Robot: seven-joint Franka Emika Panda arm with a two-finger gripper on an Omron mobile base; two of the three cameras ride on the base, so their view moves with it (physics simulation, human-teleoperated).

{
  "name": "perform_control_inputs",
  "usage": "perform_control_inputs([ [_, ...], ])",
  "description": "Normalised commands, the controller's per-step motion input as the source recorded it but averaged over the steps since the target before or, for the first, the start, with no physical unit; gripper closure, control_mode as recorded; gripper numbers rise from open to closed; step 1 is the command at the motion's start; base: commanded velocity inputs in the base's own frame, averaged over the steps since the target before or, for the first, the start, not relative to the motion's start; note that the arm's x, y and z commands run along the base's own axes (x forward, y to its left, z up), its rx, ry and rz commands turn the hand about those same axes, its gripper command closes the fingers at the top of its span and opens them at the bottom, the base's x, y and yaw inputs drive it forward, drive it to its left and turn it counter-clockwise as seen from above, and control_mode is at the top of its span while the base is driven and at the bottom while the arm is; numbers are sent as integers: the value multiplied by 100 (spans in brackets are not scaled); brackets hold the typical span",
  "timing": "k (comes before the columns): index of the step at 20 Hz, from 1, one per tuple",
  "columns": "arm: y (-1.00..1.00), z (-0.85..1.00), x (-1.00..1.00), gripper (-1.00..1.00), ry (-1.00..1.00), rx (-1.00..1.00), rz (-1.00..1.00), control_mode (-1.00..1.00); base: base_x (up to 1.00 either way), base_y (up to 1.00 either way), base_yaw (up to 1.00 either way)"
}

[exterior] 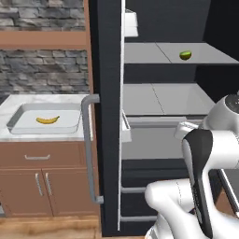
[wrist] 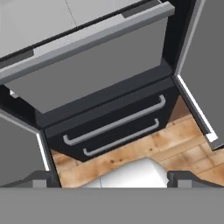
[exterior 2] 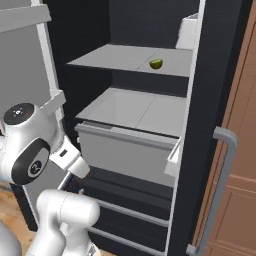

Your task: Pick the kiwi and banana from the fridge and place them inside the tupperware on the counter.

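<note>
Gripper (wrist: 107, 179) is standing wide, holding nothing, facing the fridge (wrist: 109, 118) lower drawers. Kiwi (exterior: 185, 55) is sitting on upper fridge shelf (exterior: 154, 53). Banana (exterior: 47, 120) is lying inside tupperware (exterior: 18, 127) on counter (exterior: 9, 105). No readable writing anywhere.

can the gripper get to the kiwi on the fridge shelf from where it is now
Probably yes, after a lift. The fridge doors stand open and the kiwi sits alone on a bare shelf. The open gripper is low, facing the bottom drawers, so the arm must rise and turn.
</note>
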Motion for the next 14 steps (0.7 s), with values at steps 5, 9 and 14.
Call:
perform_control_inputs([
  [5, 0, 0, 0, -100, 0, 0, 0, 100, 52, -31, -24],
  [9, 0, 0, 0, -100, 0, 0, 0, 100, 57, -26, -30],
  [14, 0, 0, 0, -100, 0, 0, 0, 100, 60, -20, -20],
])
